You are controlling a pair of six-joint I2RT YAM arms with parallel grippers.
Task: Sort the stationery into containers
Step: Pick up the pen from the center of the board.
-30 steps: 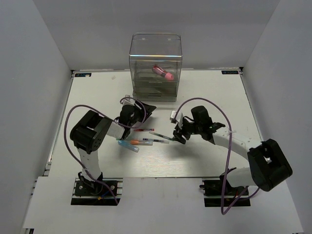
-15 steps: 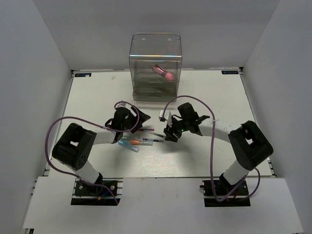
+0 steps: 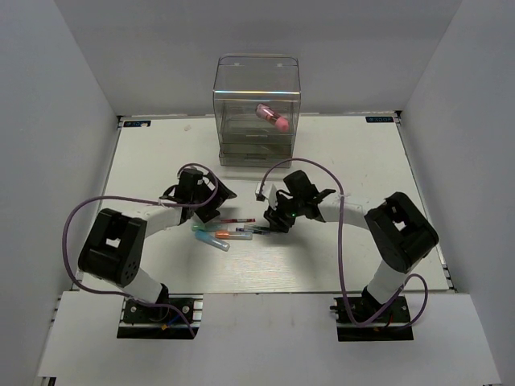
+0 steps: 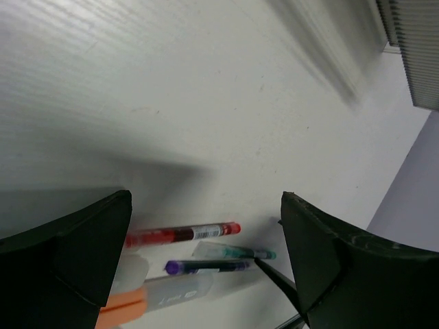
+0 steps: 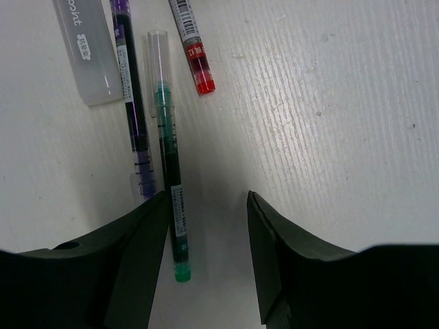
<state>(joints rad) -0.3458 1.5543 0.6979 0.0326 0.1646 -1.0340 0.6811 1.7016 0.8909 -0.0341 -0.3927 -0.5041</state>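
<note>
Several pens and markers lie together mid-table: a red pen (image 3: 237,220), a green pen (image 3: 259,228), a purple pen (image 3: 248,233), and an orange marker (image 3: 220,235) beside a blue one (image 3: 211,239). My left gripper (image 3: 214,206) is open and empty, just left of and behind them; its view shows the red pen (image 4: 182,234), green pen (image 4: 236,252) and purple pen (image 4: 206,266). My right gripper (image 3: 270,222) is open and low over the green pen (image 5: 168,178), which lies just inside its left finger. A pink tube (image 3: 273,118) lies inside the clear organiser (image 3: 257,88).
The organiser stands at the back middle of the white table (image 3: 354,161), with grey walls on three sides. A clear marker cap (image 5: 86,48) lies beside the purple pen (image 5: 134,103) and the red pen (image 5: 192,48). Purple cables loop over both arms.
My left gripper has moved left and nearer, beside the pens. My right gripper has moved left, over the green pen. The red and green pens have moved slightly nearer, and the pink tube has shifted slightly.
</note>
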